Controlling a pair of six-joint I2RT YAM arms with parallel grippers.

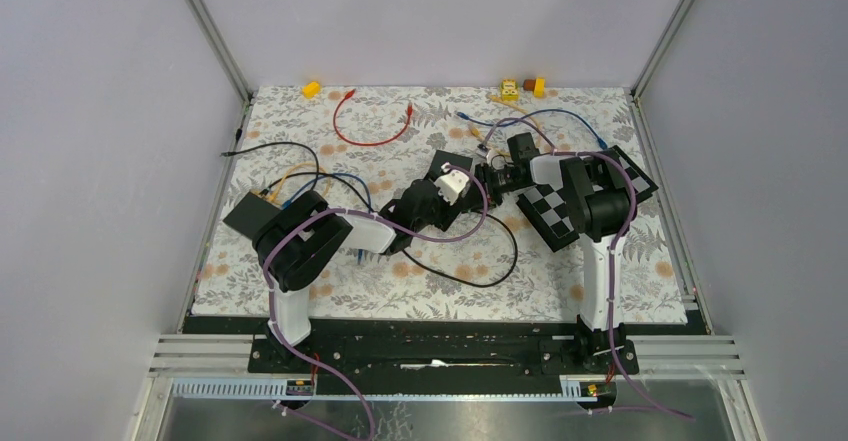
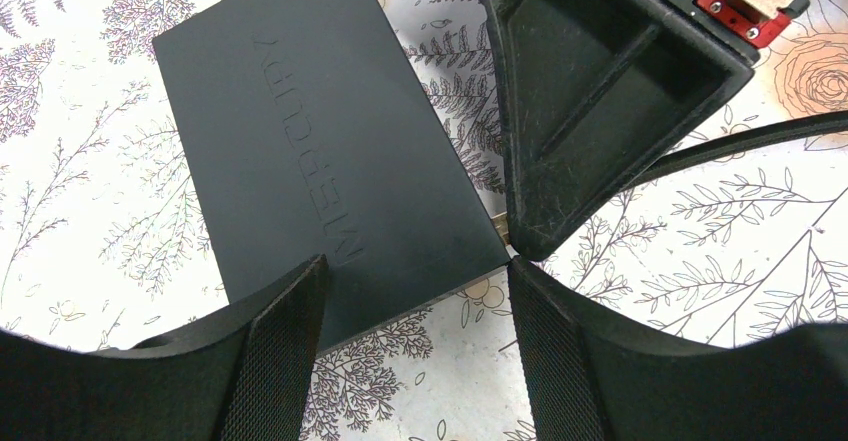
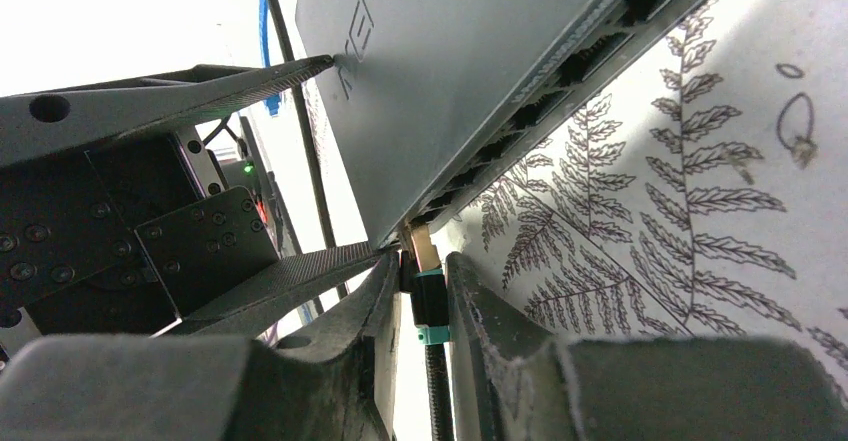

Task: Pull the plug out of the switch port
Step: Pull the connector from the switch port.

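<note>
The black Mercury switch (image 1: 447, 160) lies mid-table, seen from above in the left wrist view (image 2: 310, 131). My left gripper (image 2: 415, 351) is open. One fingertip (image 2: 300, 301) rests on the switch's top face, the other sits at its near corner. My right gripper (image 3: 425, 281) is shut on the plug (image 3: 430, 306), which is black with a teal collar. The plug's clear tip meets the end port at the corner of the switch (image 3: 470, 71). Its black cable (image 3: 437, 391) runs back between my fingers. In the top view the right gripper (image 1: 492, 173) hides the plug.
A second black box (image 1: 262, 211) with several cables stands at the left. A checkerboard (image 1: 575, 196) lies under the right arm. A red cable (image 1: 370, 126), a blue cable (image 1: 560, 116), a black cable loop (image 1: 480, 271) and yellow blocks (image 1: 311, 89) lie around.
</note>
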